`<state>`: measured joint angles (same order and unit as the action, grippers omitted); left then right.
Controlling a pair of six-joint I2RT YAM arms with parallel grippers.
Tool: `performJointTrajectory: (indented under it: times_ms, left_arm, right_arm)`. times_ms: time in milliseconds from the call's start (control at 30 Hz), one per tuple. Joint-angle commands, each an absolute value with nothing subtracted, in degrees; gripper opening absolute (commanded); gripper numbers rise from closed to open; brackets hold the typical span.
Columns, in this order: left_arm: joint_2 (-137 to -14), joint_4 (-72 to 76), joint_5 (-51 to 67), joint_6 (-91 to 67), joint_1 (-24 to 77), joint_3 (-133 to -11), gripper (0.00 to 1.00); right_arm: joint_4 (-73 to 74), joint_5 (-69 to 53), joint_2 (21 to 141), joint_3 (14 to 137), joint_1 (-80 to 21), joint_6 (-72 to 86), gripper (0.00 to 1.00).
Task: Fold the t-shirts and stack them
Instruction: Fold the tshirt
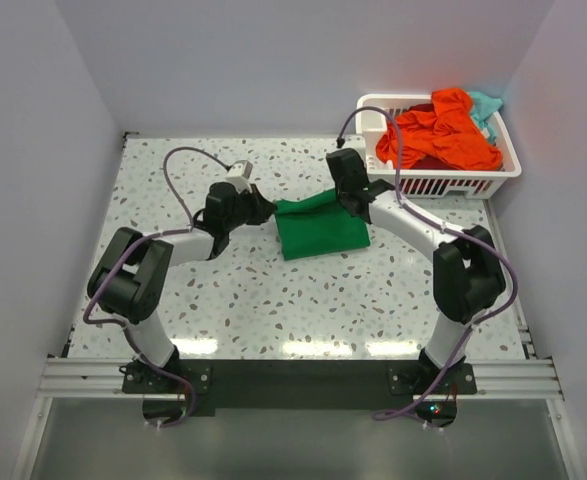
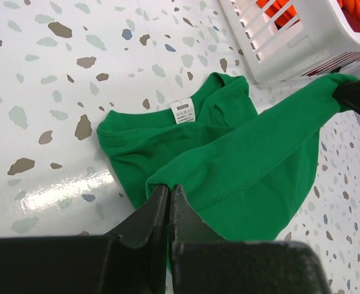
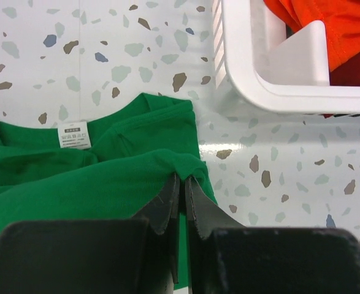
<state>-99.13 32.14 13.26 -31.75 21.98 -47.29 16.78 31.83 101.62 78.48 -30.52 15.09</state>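
Both pincers are pinched shut on the same green t-shirt. The left pincer has an edge on the shirt's left side, and the right pincer has the cloth at the corner closest to the basket. A band of fabric hangs between the two, lifted off the surface, while the collar end with the white neck label lies flat underneath.

The shirt's around the middle of the surface, a bit toward the right edge. The basket sits in the far right corner, holding the orange-red t-shirt and a bit of the teal t-shirt behind it.

My take on handling: this thing is light and totally floppy, with zero stiffness, so whatever isn't held just sags and bunches. The surface looks glossy, so I'd guess the flat part can slide along if the lifted part gets dragged too fast. Nothing fragile here though.

Best hold, I'd say, is right on a stitched edge – hem, sleeve cuff or shoulder seam – where the cloth is doubled and a thin pinch won't slip. Two holds well apart along one edge keep it taut enough to lay over cleanly – a single pinch in the middle would just make a wad.
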Motion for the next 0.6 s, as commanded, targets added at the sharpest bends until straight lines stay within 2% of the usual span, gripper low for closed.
performJointTrajectory:
  times_ms: [0, 200, 233, 267, 300, 333, 367, 433, 467, 567]
  left_arm:
    - [-101.7, 35.4, 15.6, -29.3, 21.0, -52.4, 0.00]
    - [-107.0, 33.8, 14.3, -28.0, 19.8, -56.9, 0.00]
    - [-107.2, 33.2, 14.0, -27.9, 19.7, -57.1, 0.09]
    - [-107.0, 32.8, 13.5, -27.9, 19.6, -57.0, 0.43]
    - [-106.5, 32.1, 11.4, -27.9, 19.5, -56.4, 0.59]
    - [-105.0, 32.0, 10.4, -27.9, 19.5, -55.7, 0.69]
    - [-104.2, 32.1, 8.6, -27.9, 19.5, -55.0, 0.79]
    - [-101.8, 31.6, 7.1, -27.9, 19.5, -52.9, 0.87]
    - [-101.1, 31.6, 7.0, -27.9, 19.6, -52.2, 0.91]
    - [-99.1, 31.7, 7.7, -28.4, 19.8, -49.2, 0.93]
  right_arm:
    - [14.3, 33.6, 102.8, 82.2, -29.9, 13.8, 0.00]
    - [14.2, 34.9, 104.1, 83.1, -29.8, 14.1, 0.00]
    - [14.2, 34.8, 104.4, 83.5, -29.8, 14.0, 0.06]
    - [14.3, 34.5, 104.3, 83.5, -29.8, 13.9, 0.19]
    - [13.7, 33.8, 104.2, 83.5, -29.8, 13.7, 0.36]
    - [13.3, 33.2, 103.9, 82.8, -29.8, 13.3, 0.57]
    - [12.7, 32.5, 103.5, 82.4, -29.9, 13.0, 0.63]
    - [10.8, 30.4, 102.2, 81.3, -29.9, 12.4, 0.74]
    - [10.6, 29.5, 101.7, 81.0, -29.9, 12.3, 0.75]
    - [10.0, 26.6, 100.0, 79.8, -29.9, 12.3, 0.77]
